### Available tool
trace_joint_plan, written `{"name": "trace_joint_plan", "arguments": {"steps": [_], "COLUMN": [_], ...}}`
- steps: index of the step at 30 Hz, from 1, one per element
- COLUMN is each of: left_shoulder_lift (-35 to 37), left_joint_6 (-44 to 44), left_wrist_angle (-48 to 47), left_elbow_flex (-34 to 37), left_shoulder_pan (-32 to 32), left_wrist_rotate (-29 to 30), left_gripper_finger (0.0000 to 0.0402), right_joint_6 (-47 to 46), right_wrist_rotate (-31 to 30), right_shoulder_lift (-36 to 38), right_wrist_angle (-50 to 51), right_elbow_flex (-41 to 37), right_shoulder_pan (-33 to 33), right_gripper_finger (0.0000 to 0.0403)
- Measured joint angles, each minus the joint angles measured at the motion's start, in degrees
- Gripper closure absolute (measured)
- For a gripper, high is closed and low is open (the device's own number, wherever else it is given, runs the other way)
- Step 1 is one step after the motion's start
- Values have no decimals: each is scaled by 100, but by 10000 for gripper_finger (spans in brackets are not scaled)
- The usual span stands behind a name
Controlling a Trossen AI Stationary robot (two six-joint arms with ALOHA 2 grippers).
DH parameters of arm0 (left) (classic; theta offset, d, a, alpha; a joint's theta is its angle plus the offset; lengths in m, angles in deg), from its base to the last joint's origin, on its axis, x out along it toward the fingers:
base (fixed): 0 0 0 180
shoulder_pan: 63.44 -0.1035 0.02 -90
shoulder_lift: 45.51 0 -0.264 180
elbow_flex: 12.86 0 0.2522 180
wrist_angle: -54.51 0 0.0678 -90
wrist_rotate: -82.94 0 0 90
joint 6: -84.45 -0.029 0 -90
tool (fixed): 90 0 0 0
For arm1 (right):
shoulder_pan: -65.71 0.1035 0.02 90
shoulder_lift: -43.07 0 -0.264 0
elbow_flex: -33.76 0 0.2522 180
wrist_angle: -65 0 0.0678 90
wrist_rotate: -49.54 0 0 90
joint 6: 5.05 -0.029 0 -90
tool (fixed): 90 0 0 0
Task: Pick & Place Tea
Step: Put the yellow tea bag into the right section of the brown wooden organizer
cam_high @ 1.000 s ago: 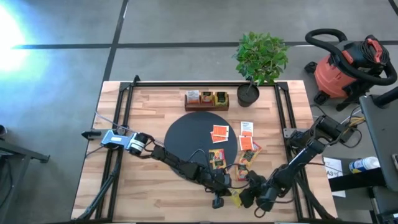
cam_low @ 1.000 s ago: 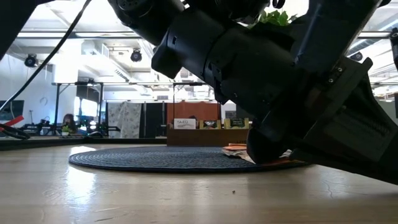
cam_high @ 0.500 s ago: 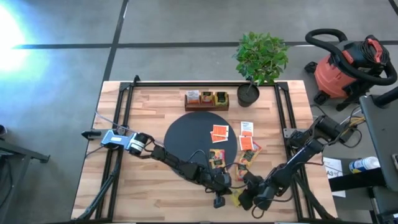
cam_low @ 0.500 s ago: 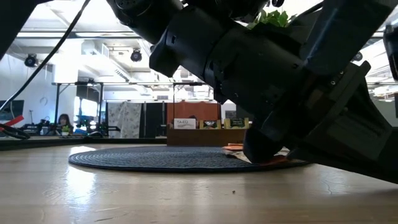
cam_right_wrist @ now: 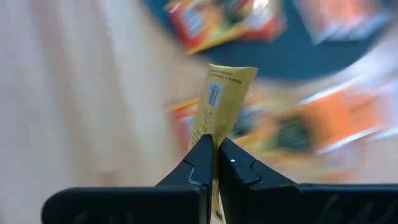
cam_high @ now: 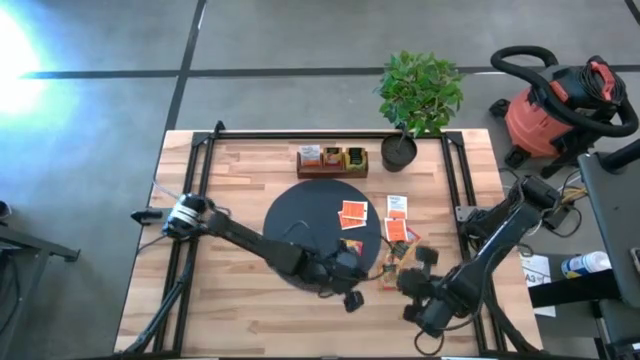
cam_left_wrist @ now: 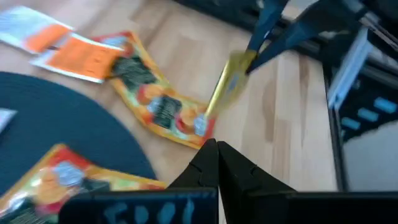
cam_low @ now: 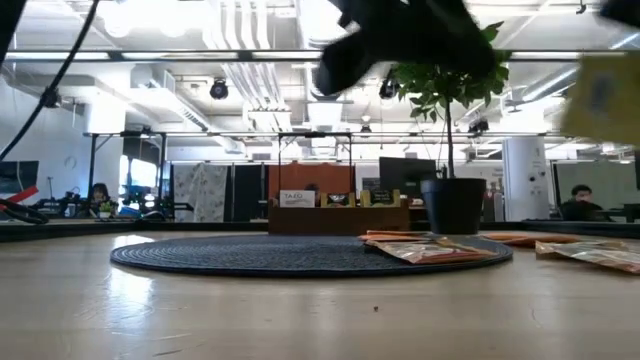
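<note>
Tea sachets lie flat around the right rim of the round black mat (cam_high: 310,225): orange ones (cam_high: 352,213) on the mat, and others (cam_high: 397,230) on the wood beside it. My right gripper (cam_right_wrist: 215,155) hangs above the table's near right part, shut on a yellow sachet (cam_right_wrist: 222,99). The same sachet (cam_left_wrist: 227,84) shows in the left wrist view, below the right gripper's fingers (cam_left_wrist: 264,25). My left gripper (cam_left_wrist: 217,163) is shut and empty, raised over the mat's near right rim (cam_high: 355,272). It points toward the right gripper. My right gripper pinches the yellow sachet by its upper end (cam_left_wrist: 242,60) between its two fingers. The fingers slant down from above. The sachet hangs tilted below them, clear of the table, with its flat face (cam_right_wrist: 217,118) edge-on between the fingers.
A brown wooden compartment box (cam_high: 332,160) stands at the mat's far side, with a potted plant (cam_high: 400,150) to its right. Black frame rails (cam_high: 455,190) run along both table sides. A red shop vacuum (cam_high: 560,110) stands off the table to the right.
Both arms have risen from the table's near edge, out of the low view's foreground. My right gripper has rolled and taken the yellow sachet off the wood, and the sachet now hangs clear. My left gripper has gone up and toward the mat.
</note>
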State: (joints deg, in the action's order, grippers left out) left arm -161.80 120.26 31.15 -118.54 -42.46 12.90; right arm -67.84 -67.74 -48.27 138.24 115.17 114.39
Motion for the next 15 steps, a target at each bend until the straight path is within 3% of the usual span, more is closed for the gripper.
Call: {"name": "trace_joint_plan", "arguments": {"steps": [6, 15], "left_shoulder_lift": [1274, 2955], "left_joint_6": [750, 2324], "left_wrist_angle": [128, 1748], "left_elbow_flex": [685, 2652], "left_shoulder_pan": [-301, -893], "left_wrist_rotate": [-70, -1019], "left_gripper_finger": [401, 401], "right_joint_6": [2716, 5934], "right_wrist_rotate": [-1035, -3292], "right_shoulder_lift": [-273, -737], "right_wrist_angle": [1898, 2513], "right_elbow_flex": [1162, 1771], "right_shoulder_pan": [4, 5], "right_gripper_finger": [392, 392]}}
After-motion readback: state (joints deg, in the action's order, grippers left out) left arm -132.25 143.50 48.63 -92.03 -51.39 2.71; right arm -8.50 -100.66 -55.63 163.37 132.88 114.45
